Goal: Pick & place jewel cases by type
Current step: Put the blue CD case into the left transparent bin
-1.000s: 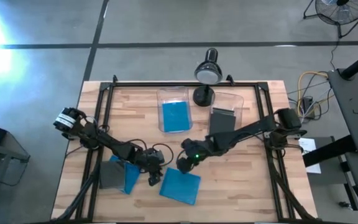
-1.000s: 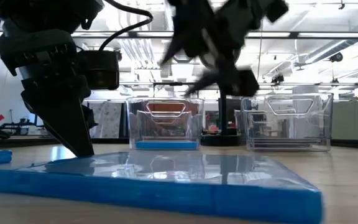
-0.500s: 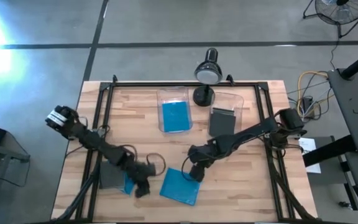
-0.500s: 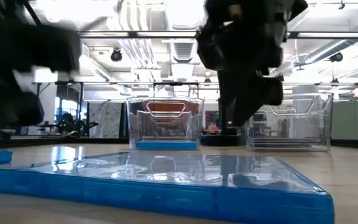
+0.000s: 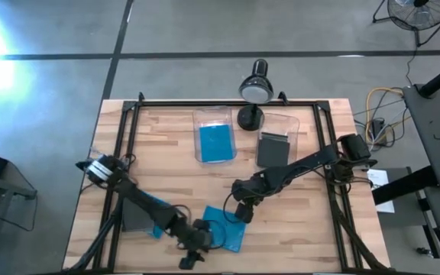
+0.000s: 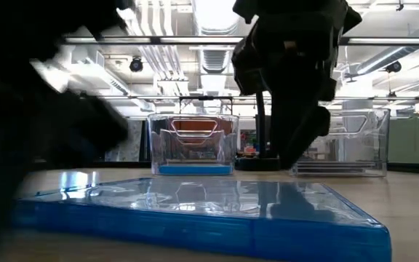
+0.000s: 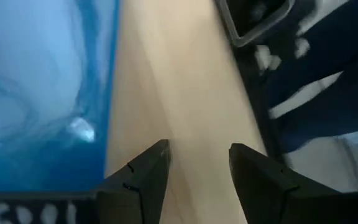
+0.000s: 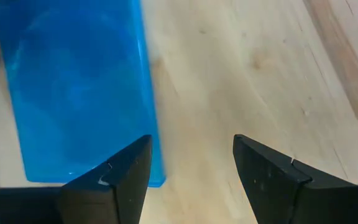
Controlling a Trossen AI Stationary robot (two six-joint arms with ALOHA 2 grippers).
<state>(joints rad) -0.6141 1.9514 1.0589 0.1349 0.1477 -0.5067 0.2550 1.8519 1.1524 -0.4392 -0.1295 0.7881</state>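
Observation:
A translucent blue jewel case (image 5: pixel 224 226) lies flat on the wooden table near its near edge; it also fills the low view (image 6: pixel 195 211). My left gripper (image 5: pixel 197 243) is open at the case's near left corner, and its fingers (image 7: pixel 157 155) stand over bare wood beside the case's edge (image 7: pixel 107 93). My right gripper (image 5: pixel 240 211) is open at the case's far right corner, with one finger (image 8: pixel 138 152) over the case's edge (image 8: pixel 148 124). A dark grey case (image 5: pixel 134 218) and another blue case (image 5: pixel 157 220) lie at the left.
Two clear bins stand at the back: one (image 5: pixel 214 139) holds a blue case, the other (image 5: pixel 275 145) holds dark cases. A black lamp (image 5: pixel 254 92) stands between them. A black frame (image 5: pixel 121 153) runs along the table's edges. Bare wood lies to the right of the blue case.
My left gripper has swept from beside the left pile toward the table's near edge and right, to the blue case's near left corner. My right gripper has moved a little toward the near edge and is still moving. The blue case has stayed in place.

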